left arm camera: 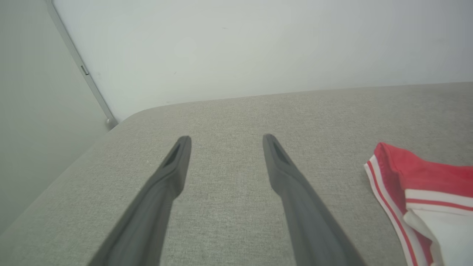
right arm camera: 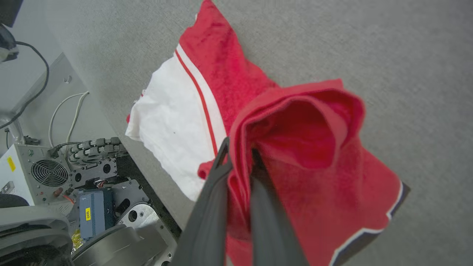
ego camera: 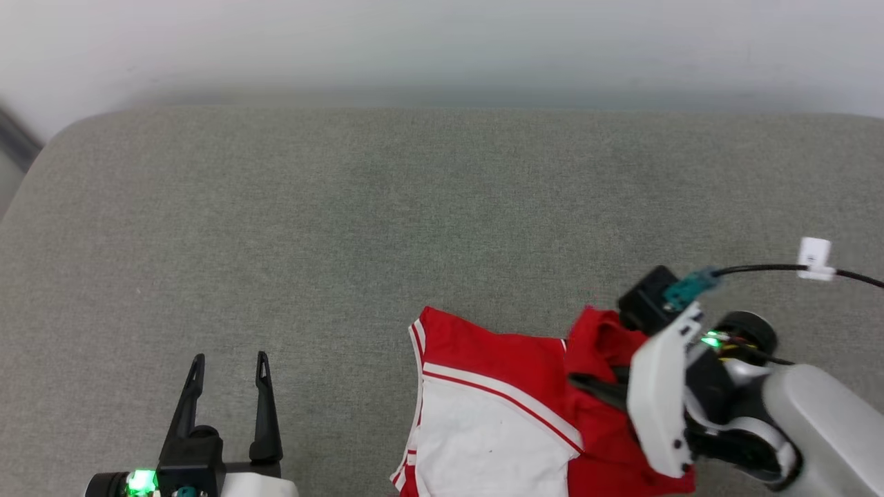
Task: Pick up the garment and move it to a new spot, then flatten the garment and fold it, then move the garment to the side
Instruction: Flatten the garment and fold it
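At lower left, I am holding my left gripper point(ego camera: 231, 360), jaws spread wide, over the grey desk point(ego camera: 345, 207). To its right, the garment point(ego camera: 483, 345) is lying partly folded near the front edge, my right gripper point(right arm camera: 239, 155) pinching a red fold.

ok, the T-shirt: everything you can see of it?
The T-shirt is red with a white panel and red-and-white striped trim; thin, soft fabric. It lies partly folded near the front edge of the grey upholstered surface. The right gripper is shut on a bunched red fold, raised off the surface; the rest rests on it. Nothing else touches it.
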Controlling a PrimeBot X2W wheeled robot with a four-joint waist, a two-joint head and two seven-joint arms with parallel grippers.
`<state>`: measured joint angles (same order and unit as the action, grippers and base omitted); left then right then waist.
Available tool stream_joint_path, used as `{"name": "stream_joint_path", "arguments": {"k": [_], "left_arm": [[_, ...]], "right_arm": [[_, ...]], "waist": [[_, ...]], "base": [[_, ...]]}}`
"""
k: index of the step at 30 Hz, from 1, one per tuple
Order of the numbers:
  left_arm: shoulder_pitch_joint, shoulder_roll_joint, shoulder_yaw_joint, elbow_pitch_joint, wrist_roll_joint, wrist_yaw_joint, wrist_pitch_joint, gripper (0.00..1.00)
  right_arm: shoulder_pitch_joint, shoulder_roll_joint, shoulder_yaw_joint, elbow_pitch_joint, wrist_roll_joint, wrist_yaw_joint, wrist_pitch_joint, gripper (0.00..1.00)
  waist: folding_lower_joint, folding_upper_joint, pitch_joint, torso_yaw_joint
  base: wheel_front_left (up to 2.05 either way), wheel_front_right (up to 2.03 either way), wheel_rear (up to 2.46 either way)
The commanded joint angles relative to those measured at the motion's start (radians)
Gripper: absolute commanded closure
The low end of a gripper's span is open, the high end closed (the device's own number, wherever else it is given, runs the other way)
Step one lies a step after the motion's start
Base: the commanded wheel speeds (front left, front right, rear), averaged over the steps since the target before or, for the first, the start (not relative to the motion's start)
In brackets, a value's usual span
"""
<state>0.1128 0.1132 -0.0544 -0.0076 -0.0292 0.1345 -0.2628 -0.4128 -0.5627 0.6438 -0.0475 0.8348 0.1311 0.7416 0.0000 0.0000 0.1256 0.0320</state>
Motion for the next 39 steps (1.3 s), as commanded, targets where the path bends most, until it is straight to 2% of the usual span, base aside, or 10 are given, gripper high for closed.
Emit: {"name": "stream_joint_path", "arguments": {"k": [1,10,18,19,20,21,23,29,33,39], "left_arm": [[-0.017,-0.003,0.000,0.003,0.007,-0.003,-0.002,0.00],[-0.077,-0.015,-0.025,0.017,0.016,-0.026,-0.002,0.00],[-0.080,-0.020,-0.036,0.036,0.021,-0.029,-0.002,0.00],[-0.074,-0.020,-0.034,0.038,0.022,-0.026,-0.002,0.00],[-0.068,-0.019,-0.031,0.039,0.022,-0.024,-0.002,0.00],[-0.061,-0.018,-0.030,0.040,0.022,-0.023,-0.002,0.00],[-0.052,-0.016,-0.029,0.039,0.024,-0.022,-0.002,0.00],[-0.024,-0.016,-0.028,0.037,0.024,-0.016,-0.002,0.00],[-0.012,-0.019,-0.024,0.037,0.018,-0.010,-0.002,0.00],[0.005,-0.021,-0.023,0.026,0.015,-0.012,-0.002,0.00]], "right_arm": [[-0.038,0.034,0.034,0.013,-0.008,-0.001,0.002,1.00],[-0.265,0.220,0.308,0.240,-0.057,-0.001,-0.048,1.00],[-0.313,0.258,0.471,0.443,-0.040,-0.001,-0.111,1.00],[-0.317,0.258,0.485,0.446,-0.031,-0.001,-0.128,0.89],[-0.332,0.251,0.494,0.445,-0.034,-0.001,-0.152,0.55],[-0.347,0.242,0.498,0.440,-0.037,-0.001,-0.181,0.00],[-0.357,0.228,0.501,0.418,-0.022,-0.001,-0.232,0.00],[-0.375,0.129,0.400,0.329,-0.087,-0.001,-0.478,0.00],[-0.298,0.105,0.196,0.337,-0.209,-0.001,-0.711,0.00],[-0.113,0.158,-0.183,0.374,-0.393,-0.001,-0.942,0.00]], "waist": [[0.0000,0.0000,0.014,0.006],[0.0000,0.0000,0.078,0.039],[0.0000,0.0000,0.091,0.045],[0.0000,0.0000,0.086,0.040],[0.0000,0.0000,0.080,0.036],[0.0000,0.0000,0.072,0.033],[0.0000,0.0000,0.052,0.023],[0.0000,0.0000,0.001,-0.010],[0.0000,0.0000,-0.021,-0.029],[0.0000,0.0000,-0.046,-0.050]], "base": [[0.00,0.00,0.00],[0.00,0.00,0.00],[0.00,0.00,0.00],[0.00,0.00,0.00],[0.00,0.00,0.00],[0.00,0.00,0.00],[0.00,0.00,0.00],[0.00,0.00,0.00],[0.00,0.00,0.00],[0.00,0.00,0.00]]}}
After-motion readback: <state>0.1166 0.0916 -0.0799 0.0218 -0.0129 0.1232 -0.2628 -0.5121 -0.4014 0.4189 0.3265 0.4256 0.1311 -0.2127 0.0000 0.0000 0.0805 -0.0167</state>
